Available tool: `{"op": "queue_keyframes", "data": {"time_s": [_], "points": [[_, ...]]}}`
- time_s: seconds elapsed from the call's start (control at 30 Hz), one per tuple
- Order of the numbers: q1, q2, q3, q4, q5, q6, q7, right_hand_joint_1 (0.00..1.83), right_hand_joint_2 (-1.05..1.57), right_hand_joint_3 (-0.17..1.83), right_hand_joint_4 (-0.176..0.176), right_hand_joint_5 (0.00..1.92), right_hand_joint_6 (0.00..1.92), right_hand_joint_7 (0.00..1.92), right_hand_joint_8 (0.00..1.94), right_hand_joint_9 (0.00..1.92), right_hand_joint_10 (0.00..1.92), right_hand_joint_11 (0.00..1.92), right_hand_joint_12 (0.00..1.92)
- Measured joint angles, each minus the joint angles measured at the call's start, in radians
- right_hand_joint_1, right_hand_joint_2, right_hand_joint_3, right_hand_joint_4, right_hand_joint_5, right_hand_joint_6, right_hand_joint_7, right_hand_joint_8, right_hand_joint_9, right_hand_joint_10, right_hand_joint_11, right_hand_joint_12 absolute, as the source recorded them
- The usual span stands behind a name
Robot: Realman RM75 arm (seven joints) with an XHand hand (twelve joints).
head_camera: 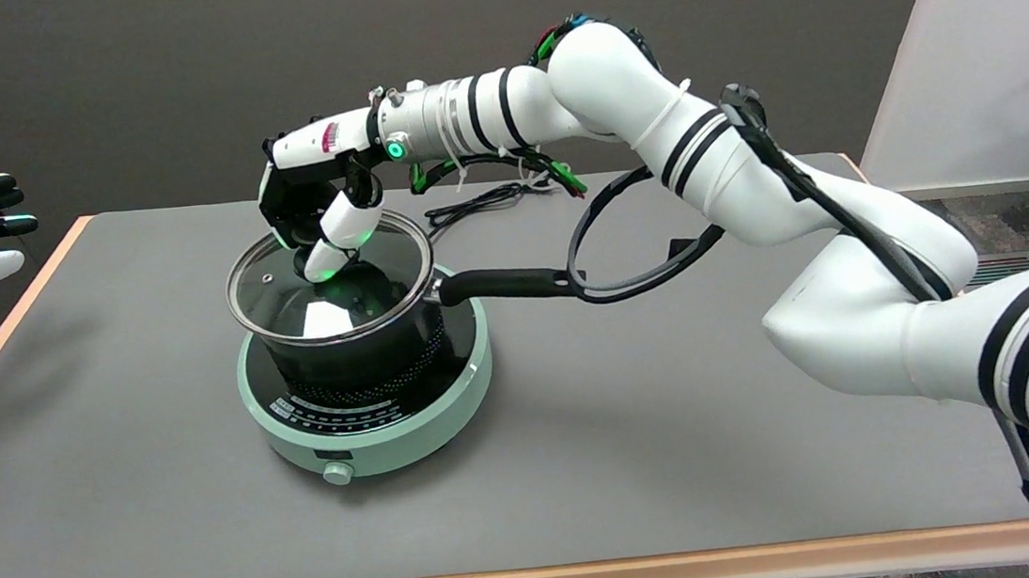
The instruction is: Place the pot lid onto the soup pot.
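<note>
Here the pot lid [288, 287] sits on the soup pot [360, 346] under the robot hand [318, 213].

Beneath the right hand [318, 209], its curled fingers [335, 240] cover the pot lid [289, 297] knob, so any grip there cannot be told. The right arm [849, 228] is cut off at the picture's lower right edge.

Even, soft overhead light; faint shadows on table [168, 511]; glare on glass lid [289, 297]; focus sharp.
</note>
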Motion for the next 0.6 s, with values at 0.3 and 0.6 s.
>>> {"op": "queue_keyframes", "data": {"time_s": [0.3,0.6], "points": [[-0.007,-0.002,0.004,-0.001,0.0,0.004,0.001,1.23,1.1,0.17,-0.176,0.82,1.22,0.86,1.26,0.89,1.89,0.45,1.92],[-0.012,-0.001,0.006,0.002,0.0,0.007,0.001,1.35,0.92,0.48,0.163,0.71,0.71,0.88,1.28,0.77,1.89,0.23,1.92]]}}
